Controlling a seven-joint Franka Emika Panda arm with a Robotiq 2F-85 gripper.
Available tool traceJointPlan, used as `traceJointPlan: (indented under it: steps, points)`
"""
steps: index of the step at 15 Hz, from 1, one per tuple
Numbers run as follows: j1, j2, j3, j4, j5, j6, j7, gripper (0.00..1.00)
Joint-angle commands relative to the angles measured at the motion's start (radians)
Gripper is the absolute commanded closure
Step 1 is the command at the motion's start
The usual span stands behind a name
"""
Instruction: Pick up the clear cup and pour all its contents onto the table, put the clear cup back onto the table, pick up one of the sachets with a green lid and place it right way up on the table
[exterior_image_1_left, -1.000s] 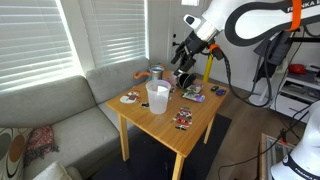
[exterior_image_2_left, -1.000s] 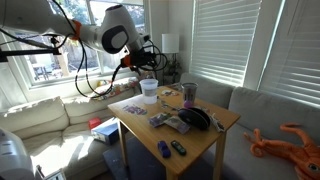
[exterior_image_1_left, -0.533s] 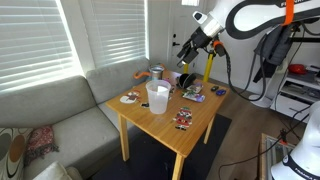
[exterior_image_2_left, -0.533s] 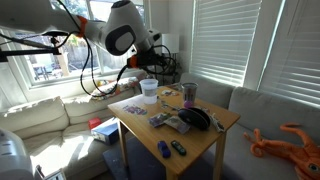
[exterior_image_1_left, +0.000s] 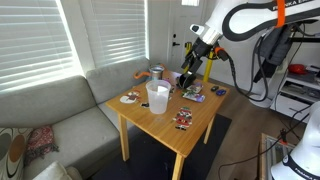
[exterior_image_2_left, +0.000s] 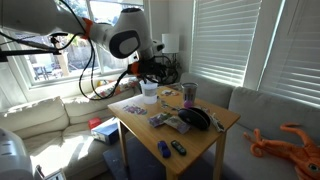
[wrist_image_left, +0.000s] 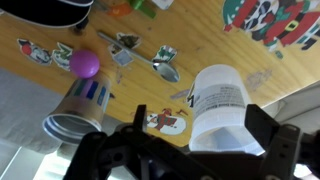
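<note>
The clear cup (exterior_image_1_left: 157, 96) (exterior_image_2_left: 149, 91) stands upright on the table (exterior_image_1_left: 160, 128) (exterior_image_2_left: 203, 141). In the wrist view the cup (wrist_image_left: 218, 103) is seen from above, lined up between my two dark fingers (wrist_image_left: 262, 130) but well below them. My gripper (wrist_image_left: 200, 135) (exterior_image_1_left: 187, 76) (exterior_image_2_left: 160, 70) hangs open and empty above the table. Small colourful sachets (wrist_image_left: 160, 122) (exterior_image_1_left: 183, 120) lie scattered on the wood. A bit of green (wrist_image_left: 157, 3) shows at the top edge of the wrist view; whether it is a lid I cannot tell.
A striped grey cup (wrist_image_left: 78, 107), a purple ball (wrist_image_left: 84, 65) and a spoon (wrist_image_left: 158, 64) lie near the clear cup. A dark bundle (exterior_image_2_left: 195, 118) sits on the table's far part. A grey sofa (exterior_image_1_left: 60, 115) runs beside the table.
My arm has swung a little sideways above the table, and the jaws have opened slightly wider. The clear cup has stayed in place.
</note>
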Motion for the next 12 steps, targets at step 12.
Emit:
traceJointPlan:
  steps: [12]
  points:
    - [-0.066,0.223,-0.036,0.066,0.108,-0.198,-0.473,0.0]
